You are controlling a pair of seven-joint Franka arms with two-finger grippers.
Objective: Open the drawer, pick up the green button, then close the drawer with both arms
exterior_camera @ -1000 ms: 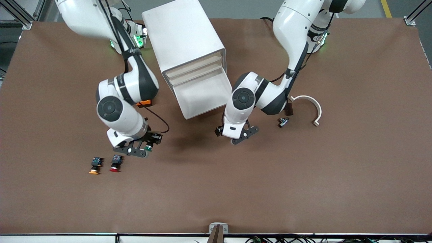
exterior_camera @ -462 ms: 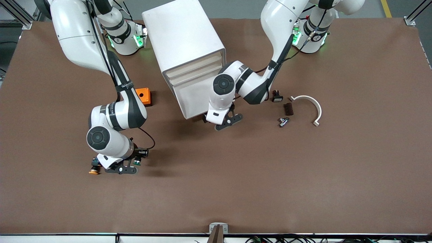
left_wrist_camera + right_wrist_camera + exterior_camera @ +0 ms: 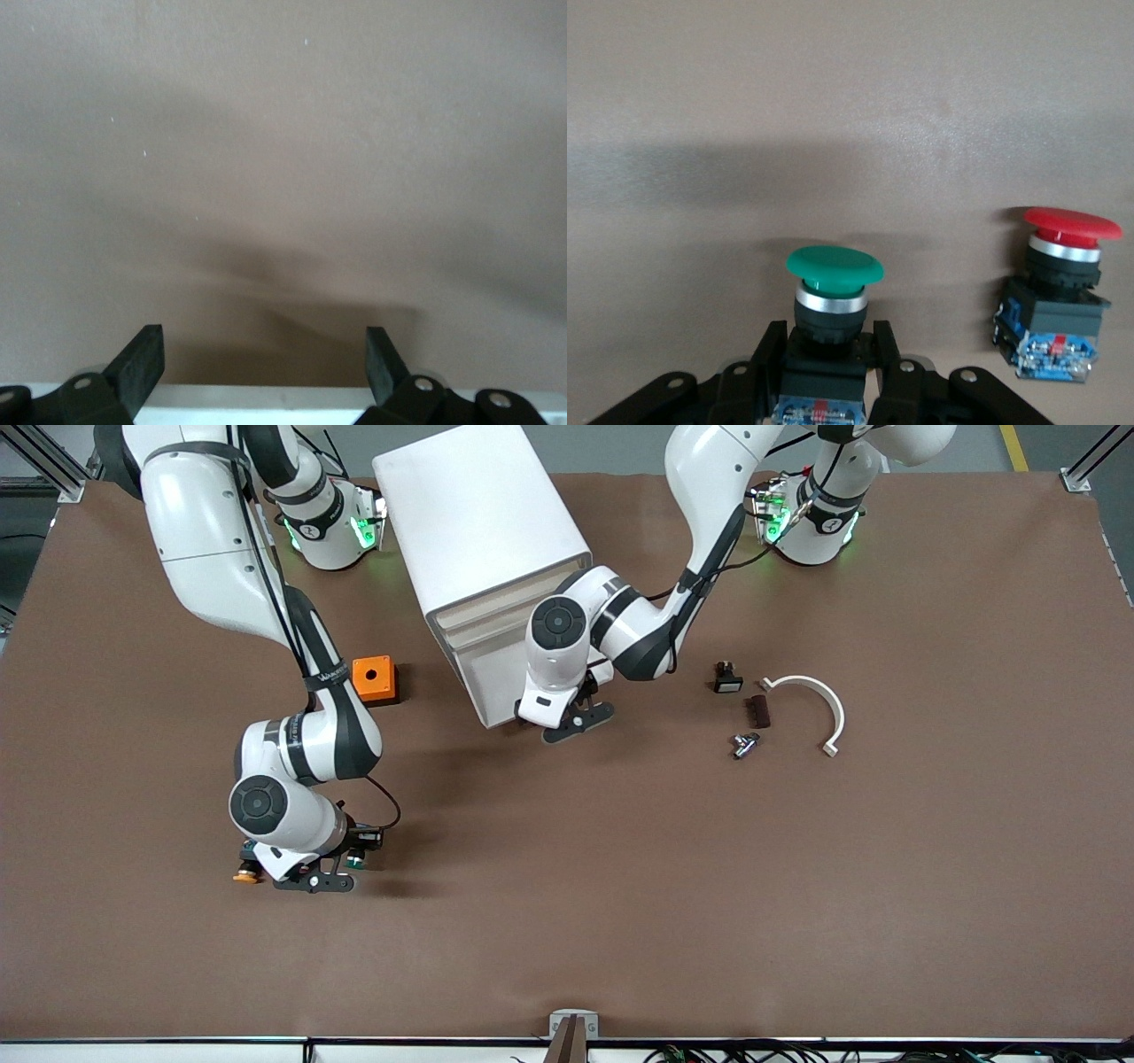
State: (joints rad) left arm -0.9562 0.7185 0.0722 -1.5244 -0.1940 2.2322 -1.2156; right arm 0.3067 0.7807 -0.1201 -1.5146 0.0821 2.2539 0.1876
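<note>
The green-capped button (image 3: 833,270) has a black body and is gripped between my right gripper's (image 3: 830,335) fingers. In the front view the right gripper (image 3: 345,865) is low over the table, and the green cap (image 3: 356,860) shows at its tip. The white cabinet (image 3: 483,522) stands between the arm bases, with its bottom drawer (image 3: 496,691) pulled out. My left gripper (image 3: 558,724) is at the drawer's front edge. Its fingers (image 3: 142,363) are wide open, with the white drawer edge (image 3: 266,403) between them.
A red-capped button (image 3: 1063,266) stands beside the green one, and an orange-capped button (image 3: 244,875) is next to the right gripper. An orange box (image 3: 372,677) is near the cabinet. A black switch (image 3: 728,680), a brown piece (image 3: 757,710), a metal fitting (image 3: 744,744) and a white arc (image 3: 815,700) lie toward the left arm's end.
My right gripper has carried the green button toward the front camera and down beside the orange and red buttons. My left gripper has moved up to the drawer's front edge.
</note>
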